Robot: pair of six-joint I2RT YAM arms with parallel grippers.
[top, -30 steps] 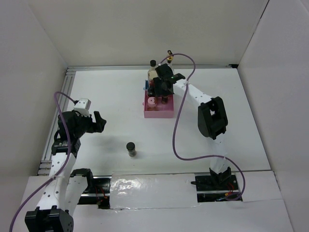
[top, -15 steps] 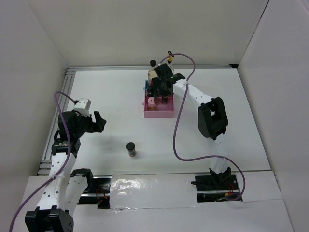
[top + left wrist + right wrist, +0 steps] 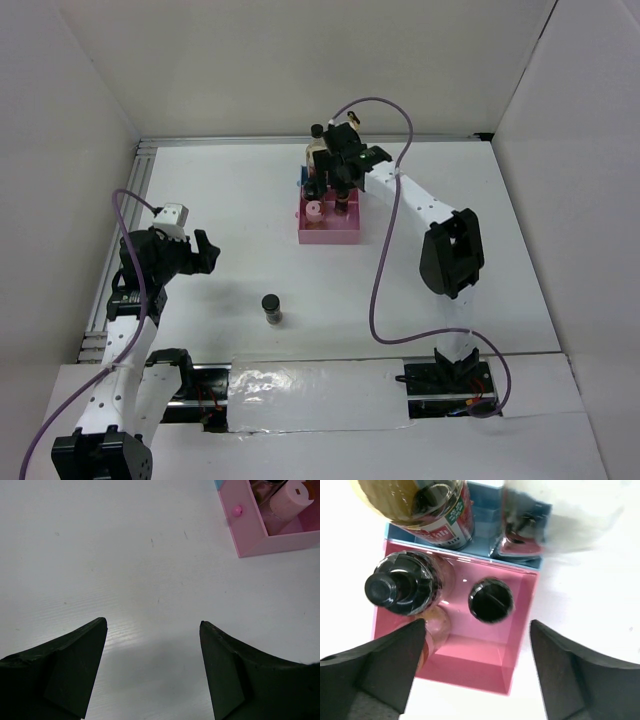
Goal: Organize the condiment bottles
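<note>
Well, nearest the arm bases a lone black-lidded jar (image 3: 271, 307) stands upright on the white desk (image 3: 220, 190), well apart from the other bottles. Off to its left, the left arm (image 3: 150, 265) hangs low over bare desk. The left jaws are spread wide with nothing between them.

Farther back, near the middle of the desk, sits the pink tray (image 3: 335, 232). The right arm (image 3: 420, 200) reaches over it from the right side. The right jaws point down above the tray, wide apart and gripping nothing.

Three small jars stand inside that tray. A pink-lidded jar (image 3: 315, 211) is at the near left; in the wrist view one finger hides most of it. Just behind it is a black-capped jar (image 3: 402, 587). Beside that, toward the right, is a second black-lidded jar (image 3: 490, 600). Both black ones stand upright.

Right against the pink tray's far side is a blue tray (image 3: 487, 515). The tall bottle with the black cap (image 3: 317, 148) and red label stands in it. Next to it, on the right, is a clear bottle (image 3: 520, 535), too blurred in the wrist view to make out any detail.
</note>
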